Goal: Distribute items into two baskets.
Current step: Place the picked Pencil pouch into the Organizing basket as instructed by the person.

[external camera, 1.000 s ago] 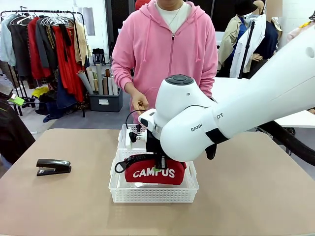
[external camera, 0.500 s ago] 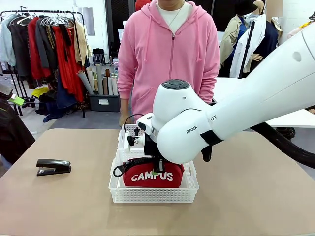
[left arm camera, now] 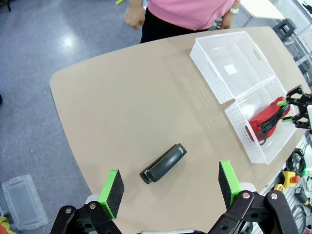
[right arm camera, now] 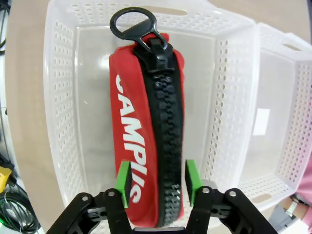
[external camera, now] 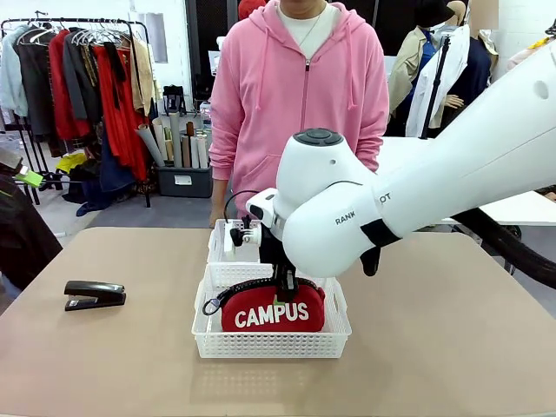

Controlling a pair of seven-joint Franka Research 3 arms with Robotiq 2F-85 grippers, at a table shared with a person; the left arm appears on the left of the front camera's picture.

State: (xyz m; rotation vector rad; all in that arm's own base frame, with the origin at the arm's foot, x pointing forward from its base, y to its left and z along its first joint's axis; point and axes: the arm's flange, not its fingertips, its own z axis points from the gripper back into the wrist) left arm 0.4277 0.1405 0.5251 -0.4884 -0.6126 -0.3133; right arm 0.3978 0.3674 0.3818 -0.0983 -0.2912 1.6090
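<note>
The red CAMPUS pouch (external camera: 273,311) stands on its edge, zipper up, in the nearer white basket (external camera: 271,344). My right gripper (external camera: 283,283) hangs just over it. In the right wrist view the pouch (right arm camera: 146,122) runs lengthwise in that basket (right arm camera: 58,97), and my right gripper (right arm camera: 156,180) straddles its near end with its green pads parted. The second basket (external camera: 224,240) sits just behind and holds nothing. The black stapler (external camera: 94,294) lies on the table at the left. My left gripper (left arm camera: 169,185) hovers open high above the stapler (left arm camera: 163,163).
A person in a pink hoodie (external camera: 300,95) stands at the far table edge, arms down. From the left wrist camera the empty basket (left arm camera: 229,63) adjoins the one with the pouch (left arm camera: 265,122). Bare tan tabletop (external camera: 452,347) lies right of the baskets.
My right gripper's jaws have parted and let go of the pouch, which now rests in the near basket. The wrist has lifted slightly. The person's hand has drawn back.
</note>
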